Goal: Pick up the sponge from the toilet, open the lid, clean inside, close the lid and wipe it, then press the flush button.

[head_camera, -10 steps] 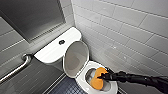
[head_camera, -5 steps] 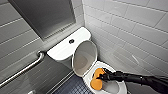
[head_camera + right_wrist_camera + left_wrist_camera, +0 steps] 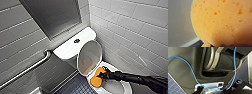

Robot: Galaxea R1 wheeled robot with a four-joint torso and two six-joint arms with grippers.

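Grey tiled wall [image 3: 130, 32] takes up the whole right side of the head view. The white toilet [image 3: 72, 48] sits mid-frame with its lid [image 3: 88, 58] standing up against the tank. A metal grab bar [image 3: 30, 68] runs along the lower left. The black right arm [image 3: 140, 78] comes in from the lower right, and the right gripper [image 3: 103, 75] has its jaws clamped on the orange sponge [image 3: 95, 79], bottom centre of the frame, at the bowl's left rim just under the raised lid. The little flush button [image 3: 77, 40] is centred on the tank top.
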